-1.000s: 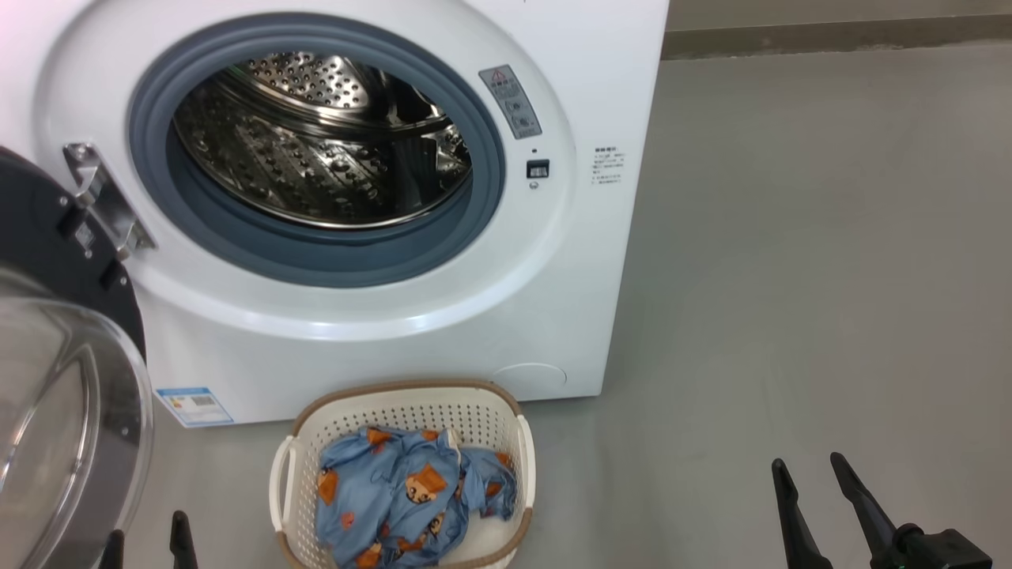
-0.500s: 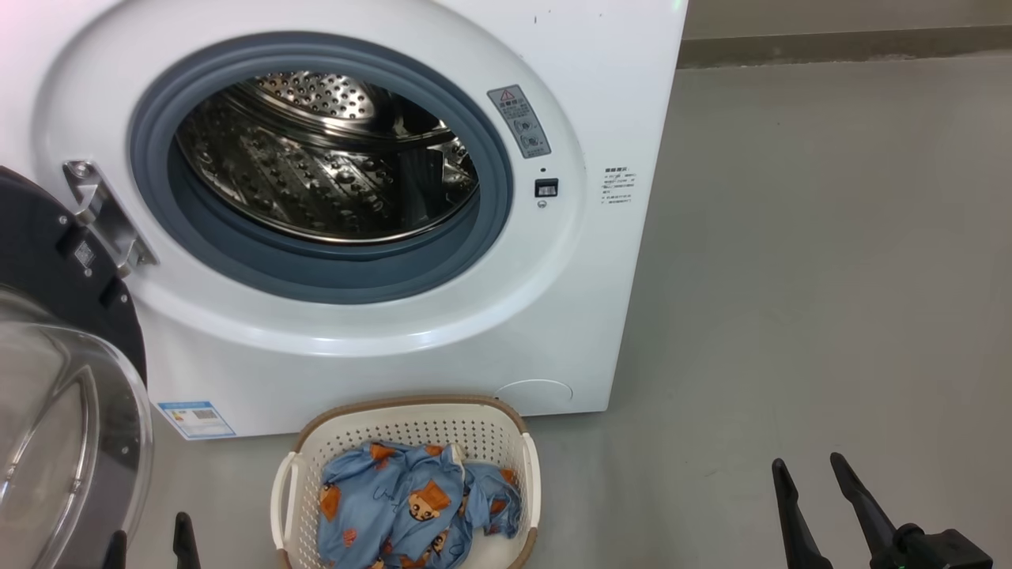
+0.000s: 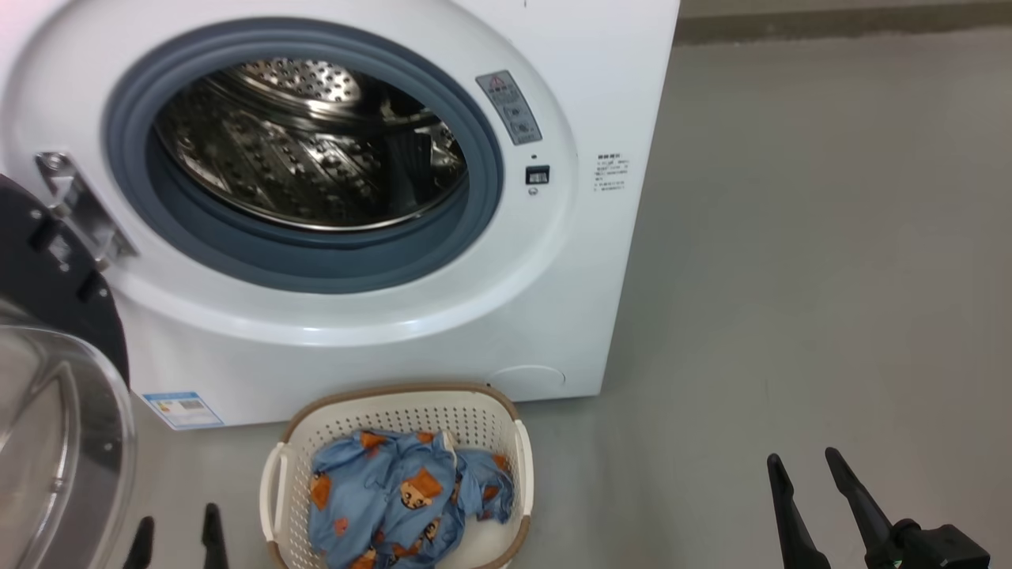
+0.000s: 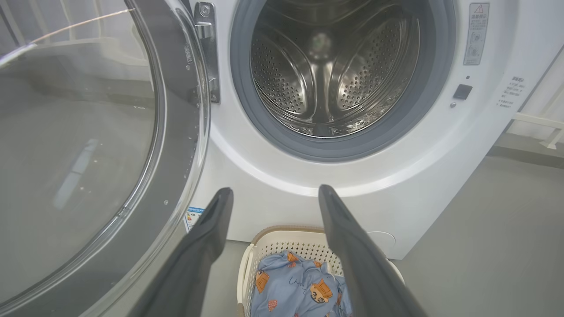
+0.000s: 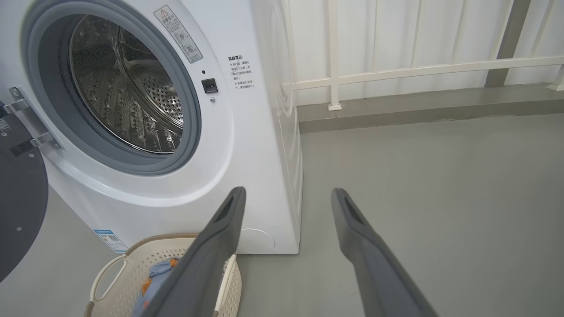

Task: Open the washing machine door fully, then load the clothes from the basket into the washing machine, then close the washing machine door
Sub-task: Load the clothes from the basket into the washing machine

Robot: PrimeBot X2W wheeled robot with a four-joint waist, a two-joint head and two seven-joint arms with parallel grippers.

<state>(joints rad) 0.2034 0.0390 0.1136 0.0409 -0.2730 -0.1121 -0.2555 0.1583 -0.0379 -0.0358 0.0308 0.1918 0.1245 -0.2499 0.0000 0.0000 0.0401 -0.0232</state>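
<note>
The door (image 3: 63, 427) stood wide open left of the washer (image 3: 395, 348), clearing the drum (image 3: 308, 158) for loading; clothes (image 3: 395, 494) lay in the basket (image 3: 399, 393) below, with the left gripper (image 3: 178, 515) and right gripper (image 3: 802, 456) empty, fingers apart

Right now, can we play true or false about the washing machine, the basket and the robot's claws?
1. The washing machine door is open. True.
2. The clothes are inside the drum. False: they lie in the basket.
3. The left claw is holding a shirt. False: it is open and empty.
4. The right claw is open. True.
5. The basket stands on the floor before the washing machine. True.
</note>
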